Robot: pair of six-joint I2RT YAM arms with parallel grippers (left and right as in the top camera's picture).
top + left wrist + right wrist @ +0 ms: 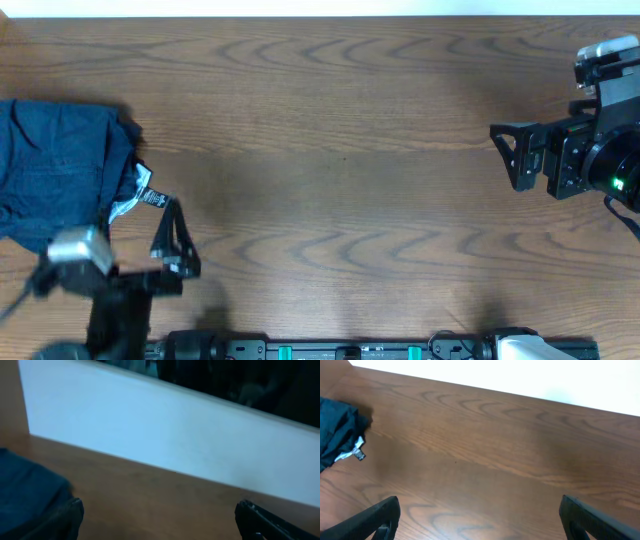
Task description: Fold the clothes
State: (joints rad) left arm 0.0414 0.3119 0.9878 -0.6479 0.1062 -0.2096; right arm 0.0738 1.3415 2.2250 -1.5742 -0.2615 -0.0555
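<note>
At nine o'clock on the wooden counter (340, 150), against its left edge, the clothes (55, 165) lie in one rumpled dark navy heap. Small white and black tags (145, 195) poke out at the heap's four-o'clock corner. Just beside those tags, toward five o'clock, the left gripper (175, 238) stands with its jaws spread wide, holding nothing; whether it brushes the fabric I cannot tell. Over at three o'clock the right gripper (508, 155) points toward nine o'clock above the wood, its jaws also spread wide and holding nothing, well apart from the heap. A white wall (165, 435) runs behind the counter's twelve-o'clock edge.
</note>
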